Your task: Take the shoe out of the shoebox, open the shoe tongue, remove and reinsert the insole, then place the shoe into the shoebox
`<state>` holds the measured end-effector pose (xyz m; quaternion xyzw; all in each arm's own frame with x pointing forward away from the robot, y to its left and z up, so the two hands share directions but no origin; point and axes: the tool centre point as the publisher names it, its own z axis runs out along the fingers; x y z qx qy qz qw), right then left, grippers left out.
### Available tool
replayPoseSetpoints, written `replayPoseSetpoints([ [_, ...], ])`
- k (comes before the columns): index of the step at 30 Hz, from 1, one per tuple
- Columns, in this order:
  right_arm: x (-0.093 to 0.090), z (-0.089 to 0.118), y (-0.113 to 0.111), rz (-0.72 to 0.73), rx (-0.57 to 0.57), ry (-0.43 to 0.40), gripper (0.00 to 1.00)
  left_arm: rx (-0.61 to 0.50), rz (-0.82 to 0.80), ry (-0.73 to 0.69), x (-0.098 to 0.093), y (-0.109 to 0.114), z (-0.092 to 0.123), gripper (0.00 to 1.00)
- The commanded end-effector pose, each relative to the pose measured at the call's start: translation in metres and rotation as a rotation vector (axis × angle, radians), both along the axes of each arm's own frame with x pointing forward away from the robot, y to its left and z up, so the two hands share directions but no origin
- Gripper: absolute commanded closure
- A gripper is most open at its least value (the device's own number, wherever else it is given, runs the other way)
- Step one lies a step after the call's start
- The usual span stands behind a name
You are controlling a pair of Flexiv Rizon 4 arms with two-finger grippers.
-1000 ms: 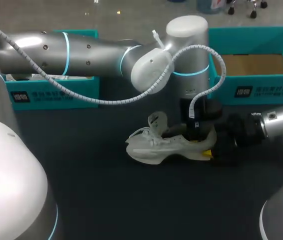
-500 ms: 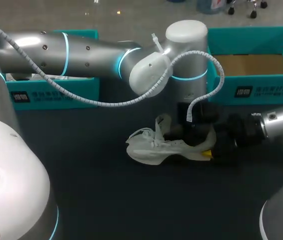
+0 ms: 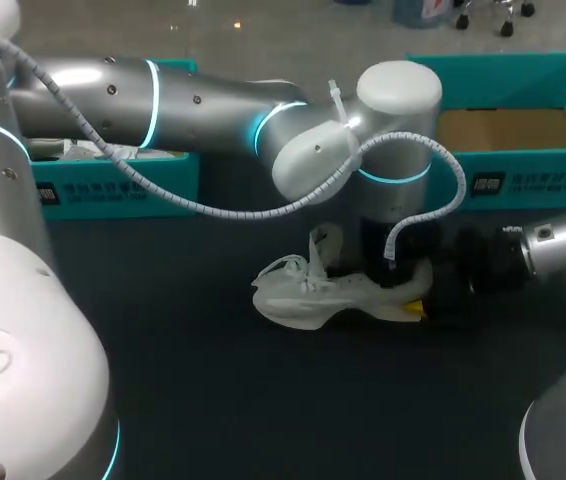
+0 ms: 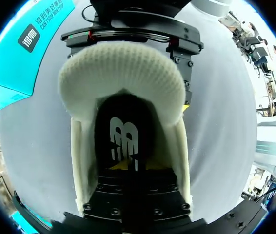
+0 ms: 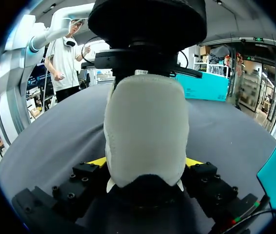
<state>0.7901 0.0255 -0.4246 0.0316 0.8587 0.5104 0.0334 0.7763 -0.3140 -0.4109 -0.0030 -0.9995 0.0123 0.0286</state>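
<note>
A white shoe (image 3: 308,295) lies on the dark table, toe to the left, its tongue (image 3: 323,243) standing up. My right gripper (image 3: 418,303) comes in from the right and is shut on the shoe's heel (image 5: 145,126), one yellow fingertip (image 5: 97,161) on each side. My left gripper (image 3: 385,277) reaches down from above into the shoe's opening. In the left wrist view its fingers stand close together at the black insole (image 4: 123,131), under the padded heel collar (image 4: 123,73). The left gripper (image 4: 128,165) is shut on the insole.
An open teal shoebox (image 3: 523,182) with a brown floor stands at the back right. A second teal box (image 3: 113,185) stands at the back left, partly behind my left arm. Bare dark table lies in front of the shoe.
My left wrist has shifted a little to the right over the shoe. Its fingers opened and closed again inside the shoe. The right gripper and the shoe stayed put.
</note>
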Motion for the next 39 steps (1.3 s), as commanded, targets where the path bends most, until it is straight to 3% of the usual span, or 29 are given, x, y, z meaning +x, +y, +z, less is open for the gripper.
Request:
replayPoseSetpoints([
  [1,0.001,-0.003,0.002,-0.001,-0.001,0.0,1.0,0.002,0.019,-0.046,-0.005,-0.001,-0.014,1.0],
  [23,0.001,-0.003,0.002,-0.001,-0.001,0.0,1.0,-0.171,0.053,-0.016,-0.011,0.027,0.042,1.0],
  [30,0.001,-0.003,0.002,-0.001,-0.001,0.0,1.0,-0.281,0.064,0.038,-0.008,0.033,0.051,1.0],
  [39,0.001,-0.003,0.002,-0.001,-0.001,0.0,1.0,-0.332,0.091,0.046,0.005,0.044,0.057,1.0],
])
